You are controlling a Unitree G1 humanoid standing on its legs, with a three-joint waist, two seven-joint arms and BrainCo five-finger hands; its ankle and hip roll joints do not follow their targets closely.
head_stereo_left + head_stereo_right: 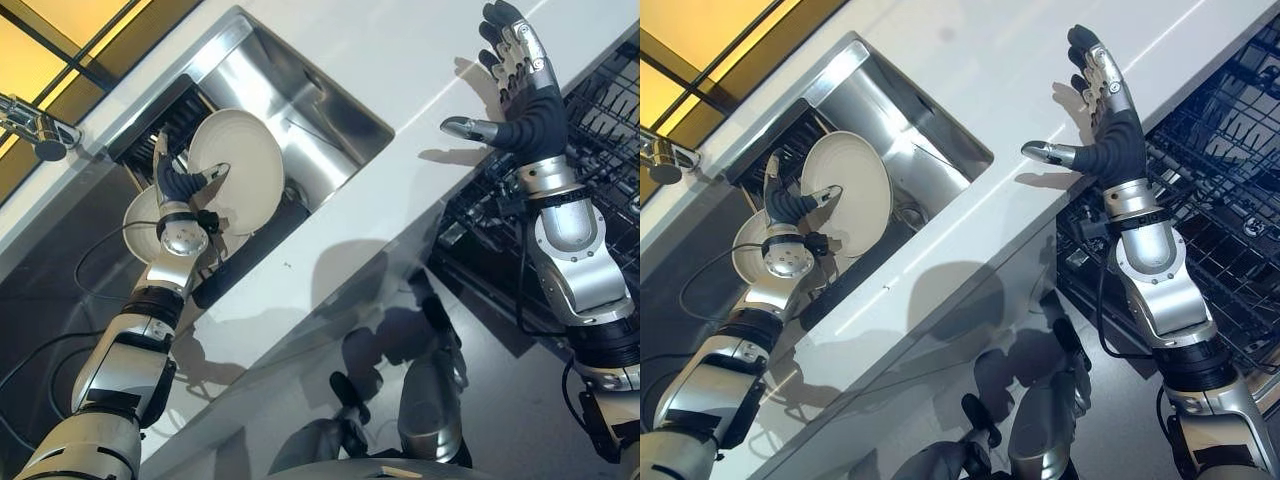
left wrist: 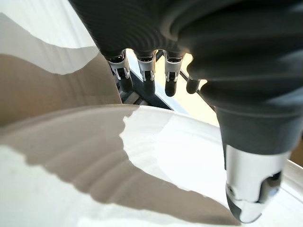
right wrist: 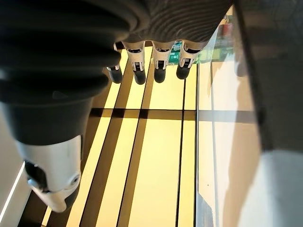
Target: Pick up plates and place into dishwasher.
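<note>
To lift the plate (image 1: 240,165) from the sink (image 1: 300,90), keep your left robot hand (image 1: 180,180) open at its rim; right robot hand (image 1: 515,95) hovers, fingers spread, beside the dishwasher rack (image 1: 600,130).

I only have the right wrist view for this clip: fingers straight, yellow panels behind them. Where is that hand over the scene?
Observer: The right hand is raised, open and holding nothing, over the white counter, beside the open dishwasher rack.
Operator: Has any plate been picked up?
Observer: Not yet. The left hand is open at a white plate's rim, thumb over the face, over the steel sink.
Operator: Any more plates?
Observer: A second plate sits in the sink, partly hidden behind the left hand.
Operator: Anything in the rack?
Observer: The part of the rack that I can see holds no plates.
</note>
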